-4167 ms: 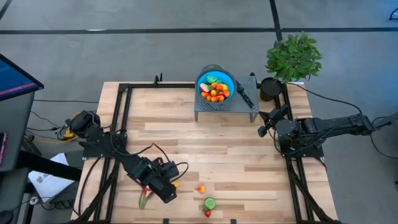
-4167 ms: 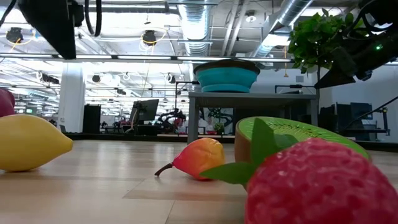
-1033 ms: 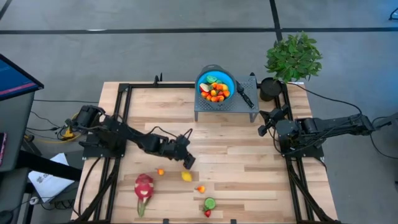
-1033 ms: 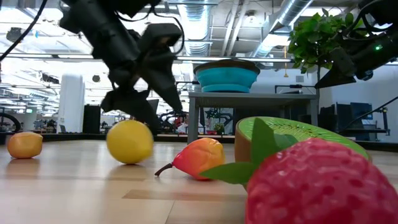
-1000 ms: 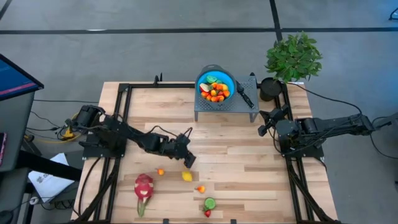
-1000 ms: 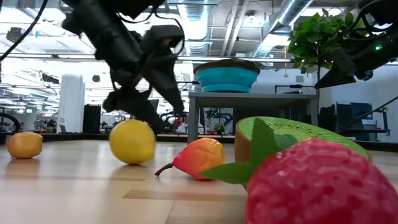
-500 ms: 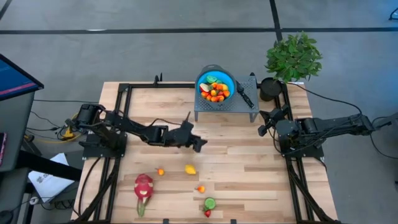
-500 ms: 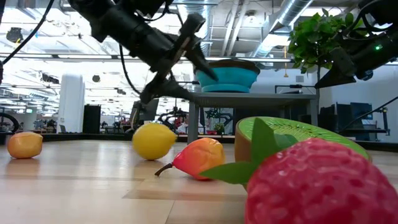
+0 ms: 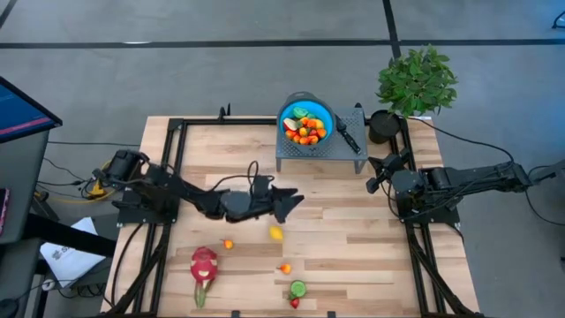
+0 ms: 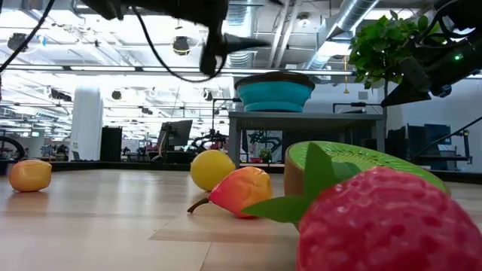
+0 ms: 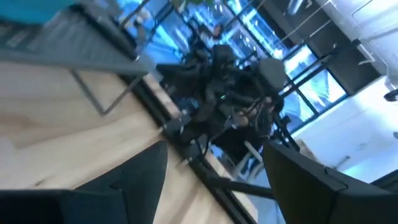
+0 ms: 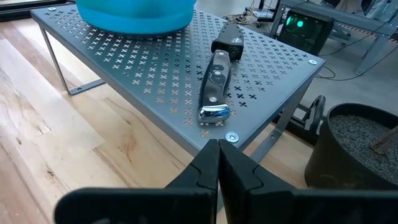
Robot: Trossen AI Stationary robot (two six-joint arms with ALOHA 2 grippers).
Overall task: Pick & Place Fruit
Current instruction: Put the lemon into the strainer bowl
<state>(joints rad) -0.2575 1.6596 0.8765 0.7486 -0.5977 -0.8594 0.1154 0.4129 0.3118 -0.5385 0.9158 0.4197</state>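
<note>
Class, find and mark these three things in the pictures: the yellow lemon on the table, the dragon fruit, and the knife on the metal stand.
yellow lemon [image 9: 276, 233]: high view, middle of the fruit.
dragon fruit [image 9: 204, 263]: high view, its pink-red body.
knife [image 12: 214, 87]: right wrist view, middle of its handle.

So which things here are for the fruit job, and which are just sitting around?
For the job:
- lemon
- dragon fruit
- small orange fruit
- peach
- kiwi half
- strawberry
- blue bowl of fruit

Just sitting around:
- knife
- potted plant
- grey rack
</note>
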